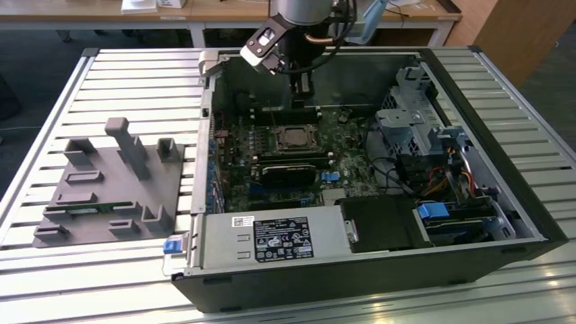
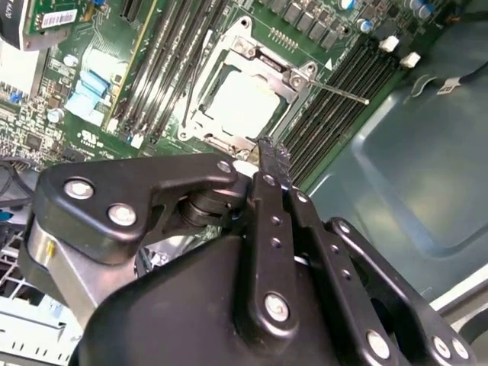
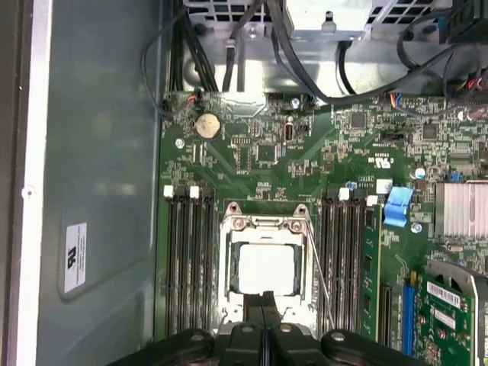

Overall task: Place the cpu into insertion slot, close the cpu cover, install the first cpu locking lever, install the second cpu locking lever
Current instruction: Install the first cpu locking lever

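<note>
The flat silvery-beige square cpu [image 3: 265, 268] is seen seated in the silver-rimmed insertion slot [image 3: 226, 293], the thin silvery cpu cover [image 3: 303, 263] apparently lowered, 1 wire locking lever [image 3: 320, 271] judged unlatched, the black gripper [image 3: 265, 297] held nearby, fingers pressed together, empty.

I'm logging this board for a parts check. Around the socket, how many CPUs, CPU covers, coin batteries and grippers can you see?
cpu: 1
cpu cover: 1
coin battery: 1
gripper: 1
Total: 4
</note>
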`<state>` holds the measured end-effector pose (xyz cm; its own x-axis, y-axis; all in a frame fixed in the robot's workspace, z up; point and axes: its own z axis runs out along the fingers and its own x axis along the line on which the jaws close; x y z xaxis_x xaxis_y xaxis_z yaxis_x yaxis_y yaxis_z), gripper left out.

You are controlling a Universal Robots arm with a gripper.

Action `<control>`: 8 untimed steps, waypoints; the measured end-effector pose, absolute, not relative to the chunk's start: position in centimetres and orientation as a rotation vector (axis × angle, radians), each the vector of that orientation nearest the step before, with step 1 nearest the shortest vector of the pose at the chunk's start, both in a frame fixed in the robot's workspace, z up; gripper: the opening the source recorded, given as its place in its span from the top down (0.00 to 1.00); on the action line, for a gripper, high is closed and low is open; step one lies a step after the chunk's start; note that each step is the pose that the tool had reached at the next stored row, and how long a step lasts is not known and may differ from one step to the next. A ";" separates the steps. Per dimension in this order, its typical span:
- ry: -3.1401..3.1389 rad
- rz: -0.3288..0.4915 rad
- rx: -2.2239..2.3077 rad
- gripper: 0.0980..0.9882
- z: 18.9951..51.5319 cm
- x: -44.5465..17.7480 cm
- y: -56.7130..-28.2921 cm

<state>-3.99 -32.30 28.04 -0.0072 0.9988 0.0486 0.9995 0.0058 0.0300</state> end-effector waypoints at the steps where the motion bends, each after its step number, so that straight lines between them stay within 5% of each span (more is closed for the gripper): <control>1: -2.220 -0.087 -2.203 0.99 28.0 -4.0 -32.3; 8: -2.335 -0.086 -2.076 0.99 28.0 -4.0 -32.3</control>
